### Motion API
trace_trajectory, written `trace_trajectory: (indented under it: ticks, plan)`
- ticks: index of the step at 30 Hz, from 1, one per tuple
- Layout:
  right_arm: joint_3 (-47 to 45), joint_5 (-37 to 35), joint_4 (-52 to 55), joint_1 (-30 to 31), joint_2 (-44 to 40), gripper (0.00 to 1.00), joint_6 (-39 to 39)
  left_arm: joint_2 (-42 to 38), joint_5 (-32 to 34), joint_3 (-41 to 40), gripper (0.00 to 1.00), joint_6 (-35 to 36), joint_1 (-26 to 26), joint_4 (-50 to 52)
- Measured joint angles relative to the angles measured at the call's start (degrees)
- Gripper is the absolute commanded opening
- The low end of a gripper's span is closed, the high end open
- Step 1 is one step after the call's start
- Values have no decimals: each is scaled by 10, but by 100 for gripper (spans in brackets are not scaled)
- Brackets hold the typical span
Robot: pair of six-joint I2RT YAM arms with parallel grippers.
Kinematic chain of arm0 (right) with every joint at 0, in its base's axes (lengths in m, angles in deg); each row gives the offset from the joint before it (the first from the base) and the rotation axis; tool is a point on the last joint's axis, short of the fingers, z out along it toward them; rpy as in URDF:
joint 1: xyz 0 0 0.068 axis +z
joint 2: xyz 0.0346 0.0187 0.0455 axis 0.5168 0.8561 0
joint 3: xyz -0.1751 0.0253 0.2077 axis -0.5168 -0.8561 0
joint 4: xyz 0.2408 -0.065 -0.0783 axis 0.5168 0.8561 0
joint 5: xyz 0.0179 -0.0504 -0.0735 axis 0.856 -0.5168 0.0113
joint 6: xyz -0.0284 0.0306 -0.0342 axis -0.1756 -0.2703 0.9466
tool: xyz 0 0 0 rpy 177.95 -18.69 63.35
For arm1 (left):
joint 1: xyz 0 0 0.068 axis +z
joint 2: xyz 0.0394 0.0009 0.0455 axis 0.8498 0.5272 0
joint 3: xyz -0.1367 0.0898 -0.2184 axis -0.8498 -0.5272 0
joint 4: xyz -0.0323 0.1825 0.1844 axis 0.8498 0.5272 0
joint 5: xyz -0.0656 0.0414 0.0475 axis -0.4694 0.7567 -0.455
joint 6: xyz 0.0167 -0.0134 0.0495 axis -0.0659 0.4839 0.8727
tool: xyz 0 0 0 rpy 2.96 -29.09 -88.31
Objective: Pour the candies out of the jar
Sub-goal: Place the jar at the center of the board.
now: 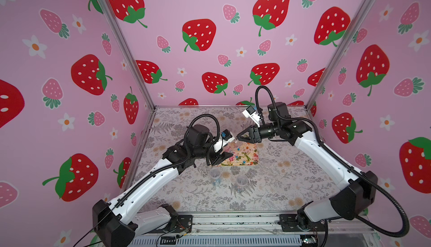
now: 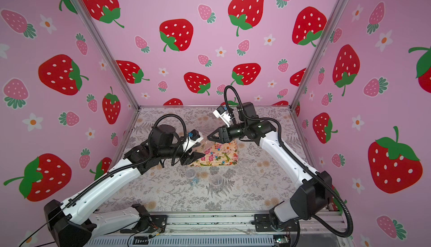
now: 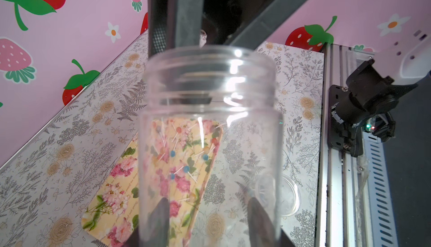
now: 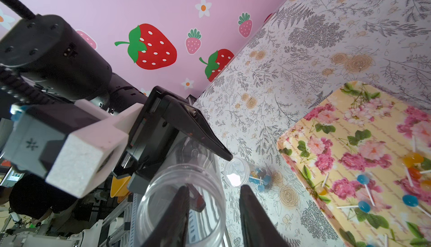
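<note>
Jar [image 3: 210,89], empty, is gripped by left claw [image 3: 207,205] over candies [image 4: 362,179] on tray [image 4: 294,133], rim straddled by parted right claw [image 1: 240,137] from two o'clock in a top view; handover to the right claw is judged next.

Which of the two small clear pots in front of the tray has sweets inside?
The pot on the left arm's side: blue sweets show inside; the other pot looks empty.

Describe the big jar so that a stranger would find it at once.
Find the flowered tray in the middle of the table. Above its edge the left gripper holds a clear jar, tilted and empty. Unlike the two small cups standing nearer the front, it is bigger and off the table.
</note>
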Motion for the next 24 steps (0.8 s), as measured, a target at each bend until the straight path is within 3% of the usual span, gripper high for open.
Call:
trace_trajectory:
  ticks: [7, 13, 21, 24]
  plan:
    - [4, -12, 24, 15, 10, 24, 21, 2, -1, 0, 42, 0, 0, 1]
    - [10, -42, 40, 21, 13, 2, 43, 1, -4, 0, 43, 2, 0, 9]
    - [10, -87, 48, 26, 13, 0, 51, -4, 12, -1, 72, -7, 2, 6]
    - [13, -128, 55, 28, 13, 0, 48, -30, 39, -15, 76, -27, 3, -18]
